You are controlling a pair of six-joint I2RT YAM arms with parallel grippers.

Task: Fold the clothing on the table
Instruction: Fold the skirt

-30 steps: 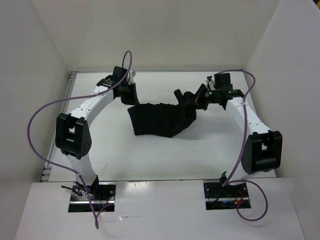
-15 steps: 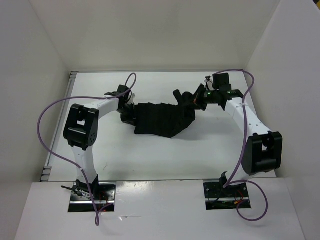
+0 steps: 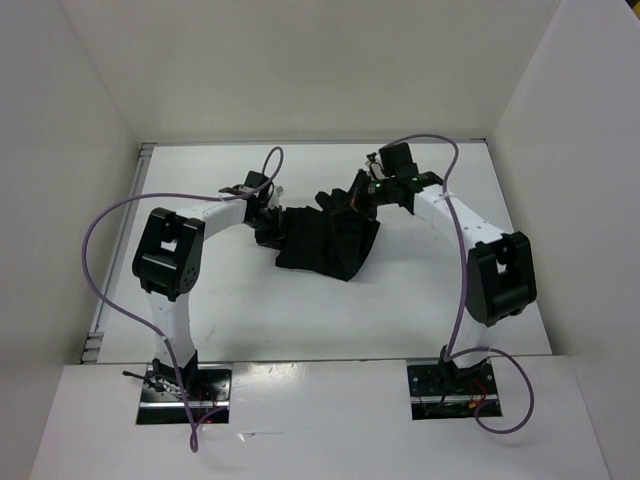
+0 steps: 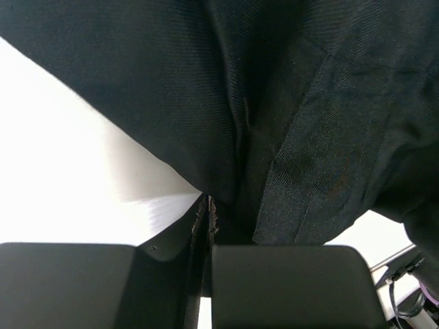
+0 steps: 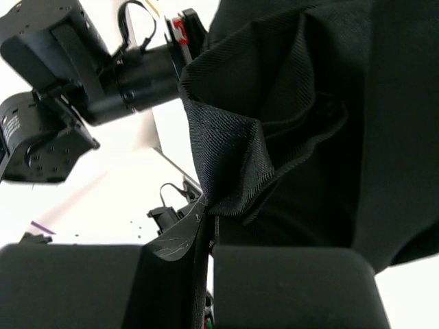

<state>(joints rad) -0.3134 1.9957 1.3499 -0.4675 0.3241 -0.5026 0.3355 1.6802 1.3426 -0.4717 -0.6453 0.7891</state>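
Your clothing (image 3: 325,240) lies bunched on the far half of the worktop (image 3: 400,310), about midway between the side walls (image 3: 80,180). Your left tool (image 3: 266,214) sits at the clothing's far left corner, a fold caught between its fingers (image 4: 288,288). Your right tool (image 3: 352,200) sits at the far right edge, fabric likewise between its fingers (image 5: 288,288). The two tools stand near each other across the clothing's far side. Both arm bases (image 3: 185,385) sit at the worktop's near edge, well apart from the clothing.
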